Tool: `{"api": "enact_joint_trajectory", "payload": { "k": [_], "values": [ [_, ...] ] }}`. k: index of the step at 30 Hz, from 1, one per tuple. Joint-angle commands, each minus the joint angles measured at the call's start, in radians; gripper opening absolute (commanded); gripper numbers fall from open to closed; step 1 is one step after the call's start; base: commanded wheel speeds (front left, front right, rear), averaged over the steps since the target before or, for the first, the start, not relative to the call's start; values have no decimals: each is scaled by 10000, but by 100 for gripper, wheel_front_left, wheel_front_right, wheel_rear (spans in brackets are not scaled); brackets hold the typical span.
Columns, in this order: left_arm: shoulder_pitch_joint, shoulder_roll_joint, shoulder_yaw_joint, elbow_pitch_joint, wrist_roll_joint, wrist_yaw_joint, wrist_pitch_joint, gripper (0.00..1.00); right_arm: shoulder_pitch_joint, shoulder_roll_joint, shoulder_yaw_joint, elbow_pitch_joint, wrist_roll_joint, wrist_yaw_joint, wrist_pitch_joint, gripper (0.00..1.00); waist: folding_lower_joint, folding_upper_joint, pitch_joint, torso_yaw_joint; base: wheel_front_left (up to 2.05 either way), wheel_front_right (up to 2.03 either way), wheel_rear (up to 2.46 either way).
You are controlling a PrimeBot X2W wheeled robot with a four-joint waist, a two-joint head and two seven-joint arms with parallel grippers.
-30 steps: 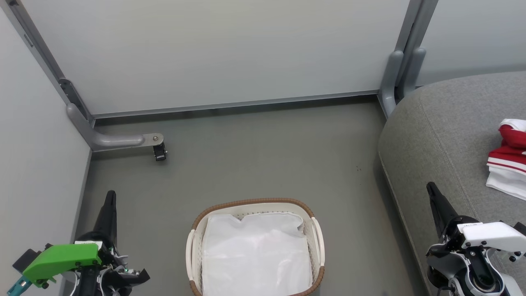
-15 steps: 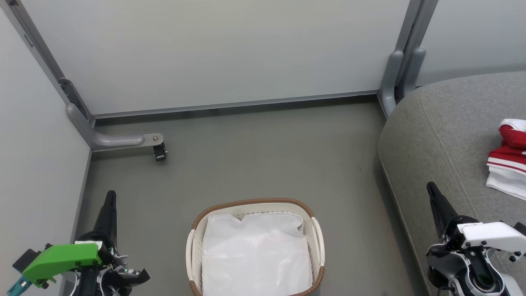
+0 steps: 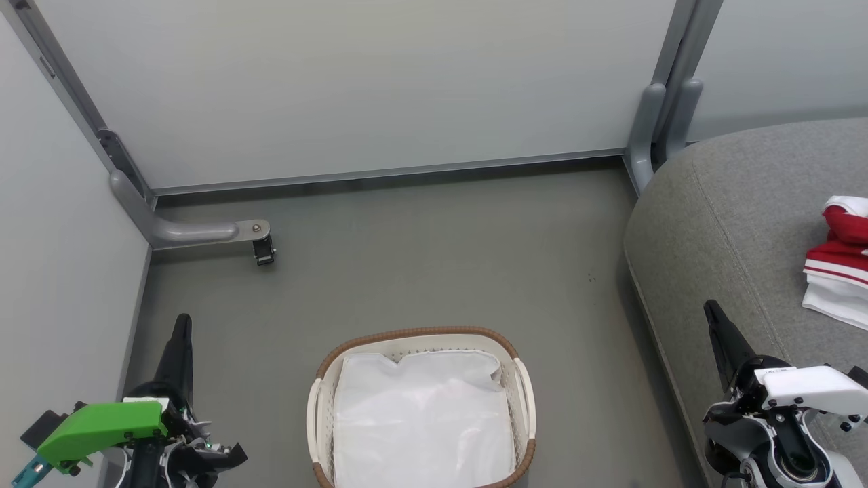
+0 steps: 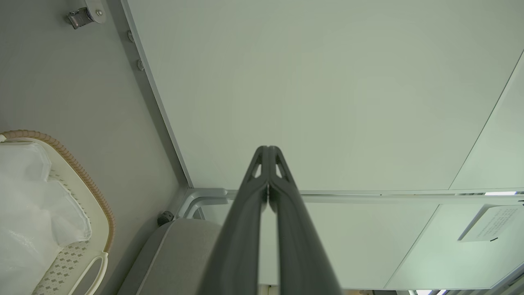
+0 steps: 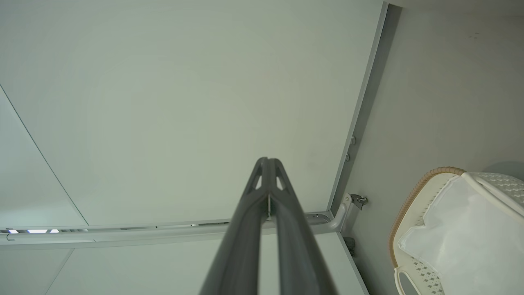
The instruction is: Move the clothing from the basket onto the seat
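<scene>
The white basket [image 3: 522, 386] with a brown woven rim stands on the floor at the bottom centre, holding its white cloth liner [image 3: 420, 413]. It also shows in the left wrist view [image 4: 96, 205] and the right wrist view [image 5: 413, 196]. The red clothing with white trim [image 3: 839, 261] lies on the grey seat [image 3: 732, 217] at the right edge. My left gripper [image 3: 182, 324] is shut and empty at the lower left, apart from the basket. My right gripper [image 3: 711, 310] is shut and empty at the lower right, over the seat's front edge.
Pale partition panels close off the back and left, with grey metal feet [image 3: 183, 230] and a post [image 3: 661, 115] at the corners. Bare grey floor [image 3: 434, 257] lies between the basket and the back wall.
</scene>
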Motion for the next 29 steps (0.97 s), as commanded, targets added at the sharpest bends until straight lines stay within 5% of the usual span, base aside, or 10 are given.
{"api": "enact_joint_trajectory", "payload": {
  "k": [1,29],
  "values": [
    [-81,62,18,-6,-27,-63,29,0,115,-59,-15,-26,41,-7,28,0,0,-1,0,0,0,0,0],
    [-80,62,17,-9,-28,-63,30,0,116,-59,-14,-26,40,-7,27,0,0,-1,0,0,0,0,0]
  ]
}}
